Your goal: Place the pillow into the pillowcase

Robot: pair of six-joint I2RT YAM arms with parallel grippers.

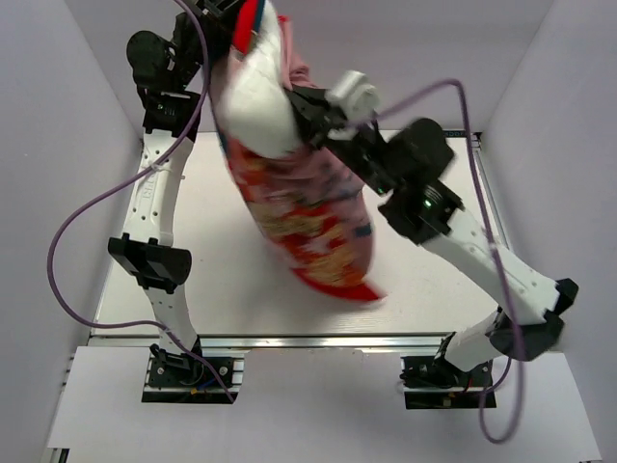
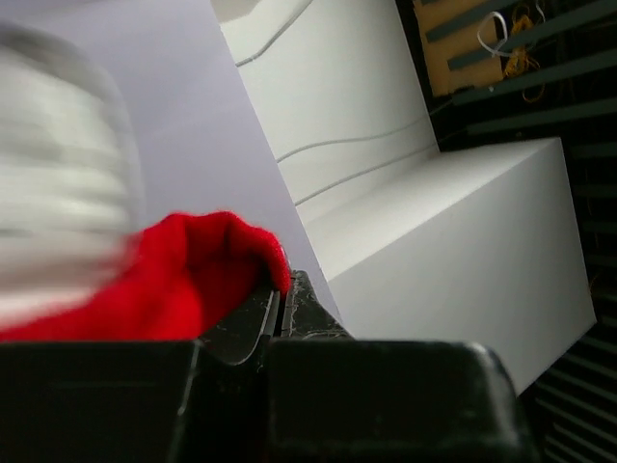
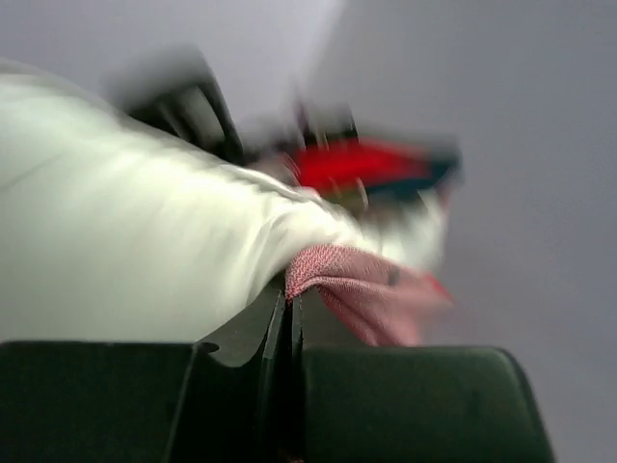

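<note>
While both arms hold it high, the left gripper is clamped on the red rim of the pillowcase, and the right gripper pinches the pink lining opposite. The pillow bulges from the mouth between them, its long axis running down toward the table. Blur smears both wrist views, and the case hides its depth.

Over the middle of the desk, pillowcase held up, pillow partly inside it and sticking out of its upper far end, left fingers clamped on its top edge, right fingers pinching its right-hand rim.
</note>
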